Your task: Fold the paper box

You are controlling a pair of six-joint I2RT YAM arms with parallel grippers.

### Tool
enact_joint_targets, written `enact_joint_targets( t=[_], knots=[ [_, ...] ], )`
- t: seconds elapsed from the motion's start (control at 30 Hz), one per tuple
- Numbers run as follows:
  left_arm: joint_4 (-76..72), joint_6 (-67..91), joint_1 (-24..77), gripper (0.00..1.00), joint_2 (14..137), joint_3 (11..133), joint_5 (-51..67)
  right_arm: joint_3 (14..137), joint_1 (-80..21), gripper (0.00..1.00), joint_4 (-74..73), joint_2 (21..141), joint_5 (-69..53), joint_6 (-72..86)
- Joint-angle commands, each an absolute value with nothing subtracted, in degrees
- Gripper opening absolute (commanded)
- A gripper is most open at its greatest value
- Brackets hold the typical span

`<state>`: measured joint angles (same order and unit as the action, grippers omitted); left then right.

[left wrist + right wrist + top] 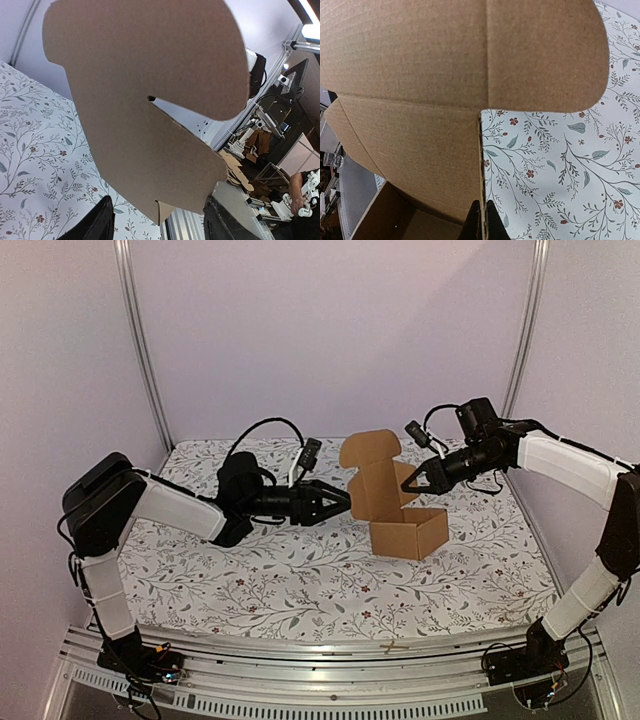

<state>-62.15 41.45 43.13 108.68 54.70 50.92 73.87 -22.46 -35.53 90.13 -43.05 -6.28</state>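
Observation:
The paper box (398, 522), brown corrugated cardboard, stands half formed at mid table with its lid flap raised at the back. My left gripper (345, 502) reaches in from the left with its jaws open beside the box's left side. In the left wrist view the box (150, 100) fills the frame, and its lower corner hangs between the spread fingers (97, 223) of that gripper (157, 225). My right gripper (406, 485) comes from the right at the box's upright wall. Seen from the right wrist, this gripper (482, 223) is shut on the thin edge of a cardboard panel (420, 100).
A floral cloth (300, 580) covers the table. Metal posts (140, 340) stand at the back corners, and an aluminium rail (320, 652) runs along the near edge. Beyond the table, the left wrist view shows stacked cardboard (240, 172) and a person (302, 200).

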Motion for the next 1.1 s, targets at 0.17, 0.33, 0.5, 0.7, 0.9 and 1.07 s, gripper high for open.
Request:
enact_joint_targets(
  t=[0.17, 0.33, 0.5, 0.7, 0.9, 1.07],
  knots=[
    [-64.3, 42.1, 44.9, 0.65, 109.7, 56.1, 48.9, 73.2, -24.2, 0.00, -35.0, 89.4, -40.0, -6.4],
    [-63.6, 42.9, 45.9, 0.99, 111.7, 58.0, 45.8, 73.4, -24.6, 0.00, -35.1, 89.5, -39.4, -6.4],
    [-55.8, 40.7, 46.0, 0.92, 110.3, 58.1, 39.3, 73.1, -24.6, 0.00, -35.0, 88.9, -37.3, -6.2],
    [-50.4, 40.0, 46.1, 0.77, 107.9, 56.2, 30.3, 72.8, -24.6, 0.02, -34.3, 88.4, -40.0, -5.6],
    [-62.8, 47.4, 46.0, 0.40, 113.8, 57.2, 33.4, 72.7, -24.7, 0.04, -33.4, 89.0, -41.8, -4.3],
    [-72.2, 52.9, 46.1, 0.31, 117.8, 58.5, 37.5, 72.1, -24.6, 0.05, -33.2, 88.2, -41.3, -4.4]
  ],
)
